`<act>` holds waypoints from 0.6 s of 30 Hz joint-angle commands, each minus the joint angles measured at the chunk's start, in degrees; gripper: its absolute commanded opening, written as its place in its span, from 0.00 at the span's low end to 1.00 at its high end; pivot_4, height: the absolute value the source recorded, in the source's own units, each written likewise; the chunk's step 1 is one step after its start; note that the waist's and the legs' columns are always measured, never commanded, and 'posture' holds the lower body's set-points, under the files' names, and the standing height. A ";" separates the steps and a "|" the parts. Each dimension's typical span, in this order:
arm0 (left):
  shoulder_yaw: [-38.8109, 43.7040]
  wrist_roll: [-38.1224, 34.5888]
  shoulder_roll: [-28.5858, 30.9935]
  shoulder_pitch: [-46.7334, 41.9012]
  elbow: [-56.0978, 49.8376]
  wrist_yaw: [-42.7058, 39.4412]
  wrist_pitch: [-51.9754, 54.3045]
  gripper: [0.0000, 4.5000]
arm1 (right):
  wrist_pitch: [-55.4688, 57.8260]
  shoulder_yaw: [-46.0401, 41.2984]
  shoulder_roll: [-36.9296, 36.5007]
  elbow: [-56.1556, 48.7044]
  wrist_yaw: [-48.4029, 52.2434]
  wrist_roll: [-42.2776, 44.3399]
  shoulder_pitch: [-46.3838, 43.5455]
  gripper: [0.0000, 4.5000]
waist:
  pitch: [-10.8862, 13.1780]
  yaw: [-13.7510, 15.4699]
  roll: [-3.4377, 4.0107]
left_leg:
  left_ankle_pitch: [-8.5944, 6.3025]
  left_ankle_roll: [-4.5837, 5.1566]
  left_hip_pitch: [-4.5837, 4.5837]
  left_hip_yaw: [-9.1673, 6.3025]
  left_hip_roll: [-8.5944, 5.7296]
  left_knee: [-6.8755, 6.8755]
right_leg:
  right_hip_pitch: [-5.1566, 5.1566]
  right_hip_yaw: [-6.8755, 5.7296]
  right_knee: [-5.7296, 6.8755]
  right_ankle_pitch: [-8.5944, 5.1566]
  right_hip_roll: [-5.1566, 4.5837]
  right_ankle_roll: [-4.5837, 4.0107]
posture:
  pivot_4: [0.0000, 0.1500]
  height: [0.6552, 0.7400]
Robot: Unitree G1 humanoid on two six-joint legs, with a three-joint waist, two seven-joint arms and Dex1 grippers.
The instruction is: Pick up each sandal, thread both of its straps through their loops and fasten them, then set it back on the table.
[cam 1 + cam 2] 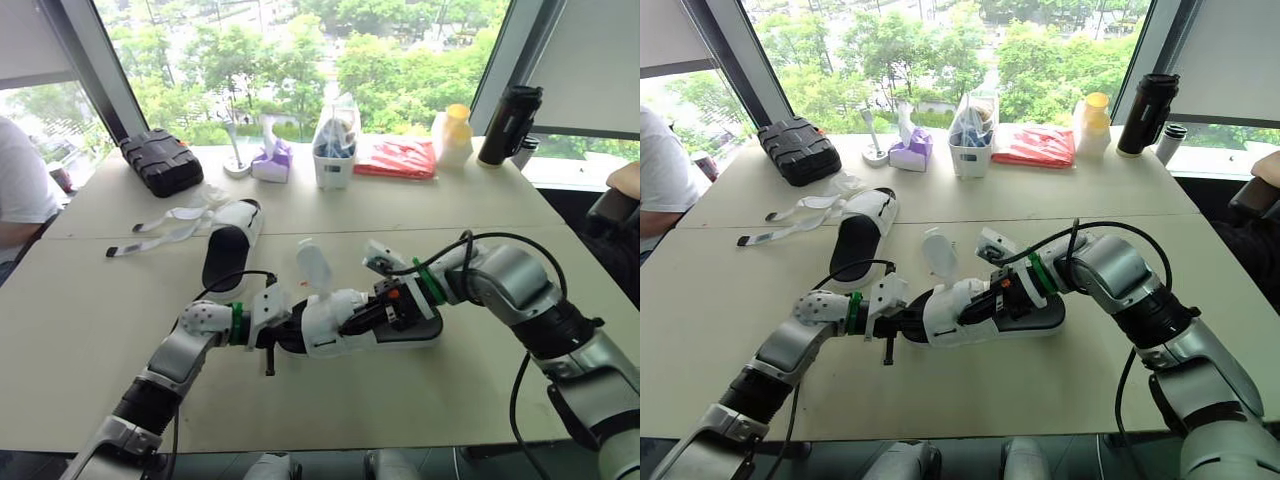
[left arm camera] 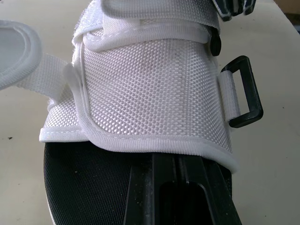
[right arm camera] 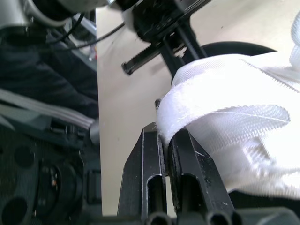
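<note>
The left gripper point(image 1: 278, 335) pokes into the toe end of the near sandal point(image 1: 340, 325), which sits mid-table point(image 1: 90, 330) between both arms. I cannot tell if it grips. The right gripper point(image 3: 166, 133) pinches a white strap point(image 3: 225, 117) of this sandal. This looks like the fastening step. Next, I think, the other strap's end must go through the black loop point(image 2: 243, 91). Farther back lies the other sandal point(image 1: 232, 245), straps loose. I can read no words anywhere.
</note>
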 commanded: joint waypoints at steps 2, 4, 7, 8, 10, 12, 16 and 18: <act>-3.74 5.11 1.18 2.80 3.65 0.93 3.29 0.00 | 0.74 -4.06 1.15 2.67 -3.02 -1.47 -2.20 0.01 | -0.03 -0.03 0.01 | 0.00 0.00 0.00 0.00 0.00 0.00 | 0.00 0.00 0.01 0.00 0.00 0.00 | 1.00 1.00; -3.70 5.07 1.28 2.83 3.58 0.95 3.33 0.00 | 1.20 -4.61 1.71 3.20 -3.37 -1.30 -2.31 0.01 | -0.08 -0.07 0.03 | 0.00 0.00 0.01 0.00 0.00 0.00 | 0.00 0.00 0.01 0.00 0.01 -0.01 | 1.00 1.00; -3.67 5.03 1.36 2.81 3.50 1.02 3.36 0.00 | 2.00 -5.95 3.09 4.71 -4.51 -1.19 -2.69 0.22 | -0.12 -0.08 0.06 | 0.00 0.00 0.02 0.00 0.01 0.00 | 0.00 0.00 0.02 0.00 0.01 -0.01 | 1.00 1.00; -3.67 5.03 1.37 2.77 3.49 1.04 3.38 0.00 | 2.12 -6.41 3.75 5.23 -5.33 -1.38 -2.81 0.33 | -0.15 -0.11 0.06 | 0.00 0.00 0.02 0.00 0.01 0.00 | 0.00 0.00 0.02 0.00 0.01 -0.01 | 1.00 1.00; -3.66 5.01 1.37 2.70 3.47 1.10 3.40 0.00 | 2.42 -7.74 5.70 6.86 -7.91 -1.89 -3.12 0.54 | -0.18 -0.20 0.08 | 0.00 0.00 0.03 0.01 0.01 -0.01 | 0.00 0.00 0.02 0.00 0.01 -0.01 | 1.00 1.00; -3.63 4.94 1.40 2.73 3.33 1.17 3.48 0.00 | 1.95 -8.70 7.43 8.48 -10.39 -2.90 -3.32 0.54 | -0.21 -0.20 0.11 | 0.00 0.00 0.03 0.01 0.01 -0.01 | -0.01 0.00 0.03 0.01 0.02 -0.01 | 1.00 1.00; -3.60 4.84 1.47 2.82 3.12 1.24 3.70 0.00 | 0.08 -9.83 9.71 11.83 -13.90 -5.53 -3.54 0.54 | -0.22 -0.19 0.11 | 0.00 0.00 -0.02 0.02 0.00 -0.06 | -0.08 0.03 0.03 0.01 0.02 -0.01 | 1.00 1.00; -3.58 4.80 1.55 2.83 3.03 1.20 3.84 0.00 | -0.90 -10.34 10.24 13.25 -14.62 -6.55 -3.81 0.54 | -0.22 -0.15 0.12 | 0.00 0.00 -0.04 0.01 0.00 -0.12 | -0.15 0.03 0.04 0.01 0.02 -0.02 | 1.00 1.00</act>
